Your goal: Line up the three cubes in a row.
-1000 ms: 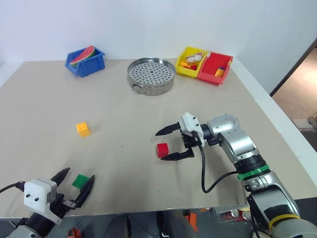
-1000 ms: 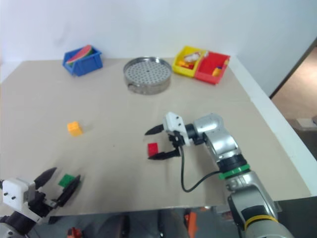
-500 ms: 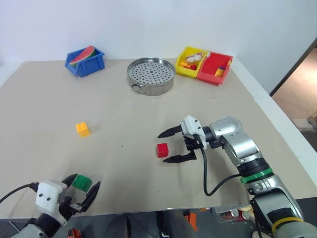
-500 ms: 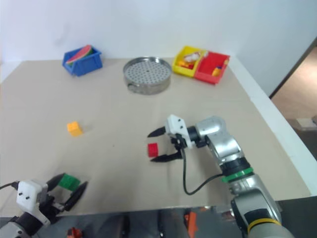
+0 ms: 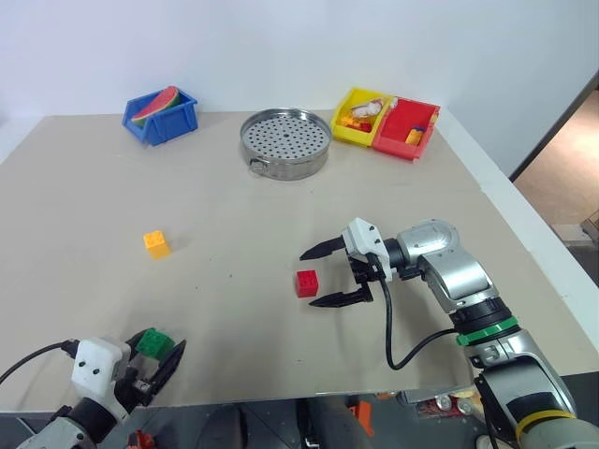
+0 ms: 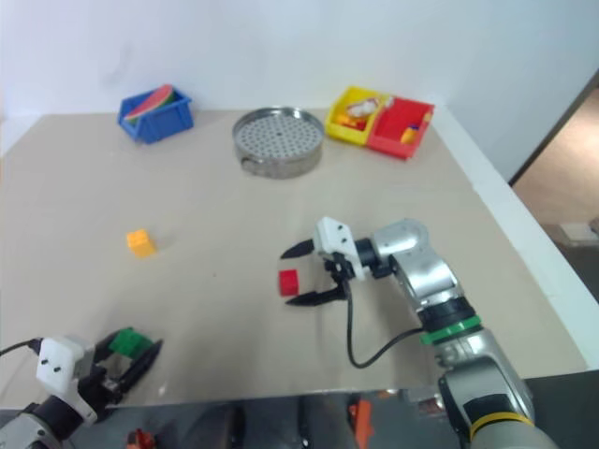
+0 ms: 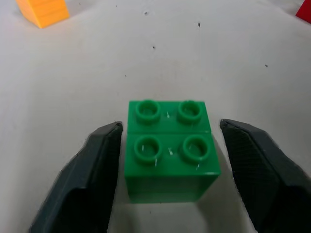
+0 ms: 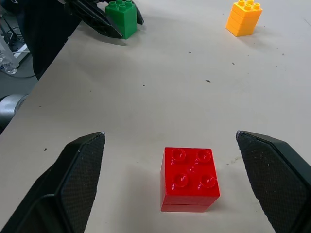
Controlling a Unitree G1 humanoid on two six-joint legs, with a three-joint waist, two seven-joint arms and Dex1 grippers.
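While the wide beige tabletop (image 5: pixel 243 206) carries a blue bin, a perforated steel pan and yellow and red bins along its far edge, the real business is nearer the robot, and the row is nowhere near built: the three cubes lie well apart in a loose triangle, none touching another. The right end effector (image 5: pixel 329 274) hangs just beside the red cube (image 5: pixel 306 282), fingers spread wide, the block sitting between them on the wrist view with clear gaps either side, so nothing is gripped there. Down at the near left corner, the left end effector (image 7: pixel 167 160) straddles the green cube (image 7: pixel 169 149), its fingers drawn in close; one looks to be at the block's side, the other shows a sliver of gap, so I judge this a grasp closing rather than a firm hold. The yellow-orange cube (image 5: pixel 156 243) sits alone on the left, untouched. By my reckoning every placement is still to come: green first, red poised, yellow-orange waiting.
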